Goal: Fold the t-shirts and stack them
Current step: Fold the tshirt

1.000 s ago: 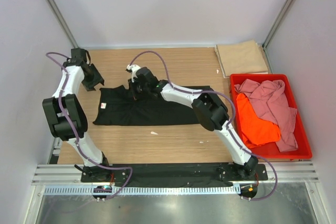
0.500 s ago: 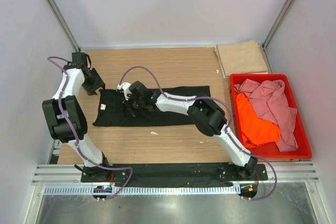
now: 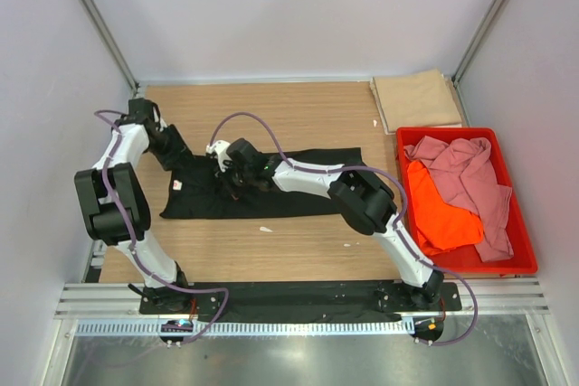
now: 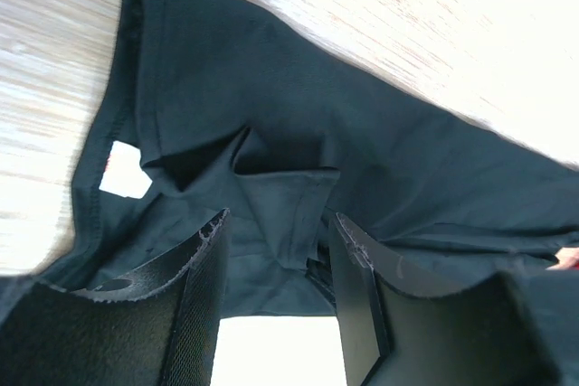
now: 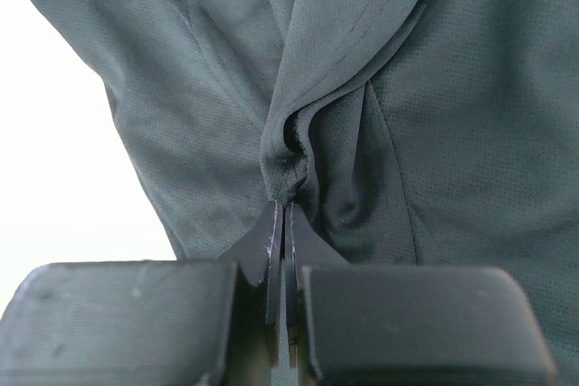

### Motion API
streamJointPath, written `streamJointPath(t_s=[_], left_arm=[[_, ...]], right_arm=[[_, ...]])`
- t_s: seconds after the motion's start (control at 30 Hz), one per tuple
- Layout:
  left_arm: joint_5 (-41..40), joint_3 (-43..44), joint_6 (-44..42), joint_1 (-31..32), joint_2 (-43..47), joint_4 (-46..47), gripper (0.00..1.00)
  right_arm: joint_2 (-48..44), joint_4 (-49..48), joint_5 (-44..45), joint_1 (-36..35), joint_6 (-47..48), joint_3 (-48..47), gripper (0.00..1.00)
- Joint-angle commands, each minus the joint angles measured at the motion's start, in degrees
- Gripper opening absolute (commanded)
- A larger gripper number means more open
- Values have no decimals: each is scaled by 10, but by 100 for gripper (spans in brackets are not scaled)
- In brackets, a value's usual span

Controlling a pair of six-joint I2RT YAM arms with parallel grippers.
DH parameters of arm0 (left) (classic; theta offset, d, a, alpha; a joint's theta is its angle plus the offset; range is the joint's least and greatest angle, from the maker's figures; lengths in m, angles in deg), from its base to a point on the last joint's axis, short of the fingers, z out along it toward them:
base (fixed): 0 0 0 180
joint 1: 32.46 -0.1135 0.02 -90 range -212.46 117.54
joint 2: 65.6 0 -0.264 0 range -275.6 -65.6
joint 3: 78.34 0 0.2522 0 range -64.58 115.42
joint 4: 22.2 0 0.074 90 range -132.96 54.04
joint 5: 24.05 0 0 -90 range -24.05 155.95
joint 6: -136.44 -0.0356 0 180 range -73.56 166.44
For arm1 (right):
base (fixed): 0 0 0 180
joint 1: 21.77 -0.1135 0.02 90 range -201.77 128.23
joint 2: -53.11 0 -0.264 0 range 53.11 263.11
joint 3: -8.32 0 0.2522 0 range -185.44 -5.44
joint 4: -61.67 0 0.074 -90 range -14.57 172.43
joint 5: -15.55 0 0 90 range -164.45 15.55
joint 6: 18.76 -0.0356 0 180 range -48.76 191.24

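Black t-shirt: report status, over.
Right fingers shut, pinching a black t-shirt fold. Left fingers open over its collar end. Pink shirt, orange shirt in red crate, out of the way.

Cloth: black t-shirt (image 3: 194,198) is matt and soft, with a fine pinhole knit and stitched hems up close; tan t-shirt (image 3: 416,101), pink t-shirt (image 3: 466,174) and orange t-shirt (image 3: 439,219) are matt soft fabric too. Table (image 3: 298,115) is light wood grain, smooth, low sheen. Crate (image 3: 520,264) is smooth red plastic, slightly glossy; the near rail (image 3: 507,298) is dull silver metal.
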Motion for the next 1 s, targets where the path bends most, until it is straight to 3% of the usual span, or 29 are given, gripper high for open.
streamJointPath(t_s=[0.0, 0.57, 0.8, 0.97], left_arm=[[30, -10, 13, -4, -15, 24, 49], [68, 14, -17, 10, -81, 42, 47], [21, 4, 52, 16, -54, 70, 44], [5, 4, 55, 32, -44, 66, 44]], right_arm=[[-43, -24, 8, -1, 5, -1, 1], [-40, -21, 10, -1, 13, -1, 1], [-39, -19, 12, -4, 25, 0, 1], [-34, -3, 24, -7, 38, -7, 1]])
